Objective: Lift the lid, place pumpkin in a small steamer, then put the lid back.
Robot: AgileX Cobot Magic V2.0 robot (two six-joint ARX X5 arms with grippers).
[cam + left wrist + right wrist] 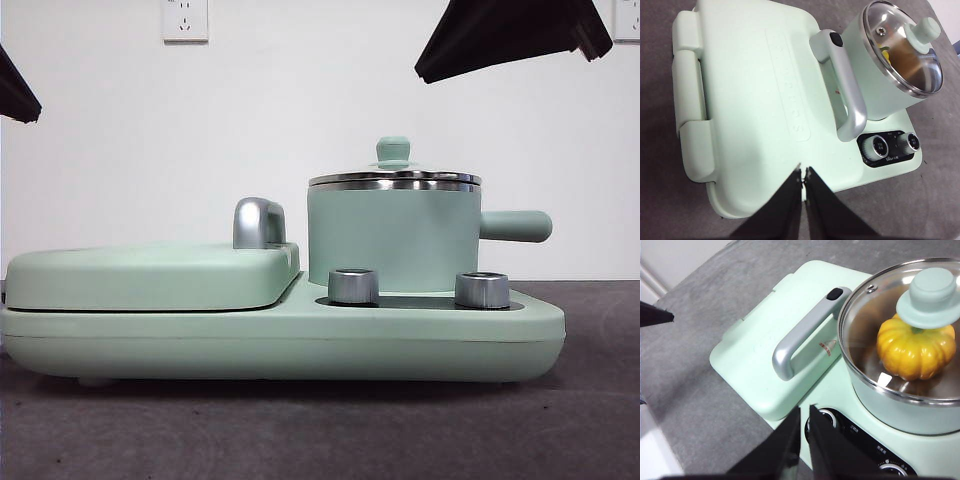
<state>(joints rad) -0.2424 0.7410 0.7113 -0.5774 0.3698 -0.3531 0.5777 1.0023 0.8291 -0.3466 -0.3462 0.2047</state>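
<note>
Nearest the low camera stood the two steel dials on the front of the mint-green cooker base, at about five o'clock from the frame's middle, with bare grey table before them.

Going left to right: the wide hinged cover lay flat and shut at nine o'clock, its chrome handle rising at its right end. At three o'clock of that handle sat the small steamer, its stubby side handle pointing right, presumably clear of the cover so it could be gripped.

The lid sat square on the steamer's rim, knob up, and through the glass the pumpkin rested inside the pot. I judged the task done: pumpkin in, lid back on.

Neither arm touched anything. The left gripper hung over the near edge of the hinged cover with its jaws drawn almost together, holding nothing. The right gripper hovered above the dials, beside the steamer, jaws likewise nearly closed and empty, as though backed off to leave the pot alone.
</note>
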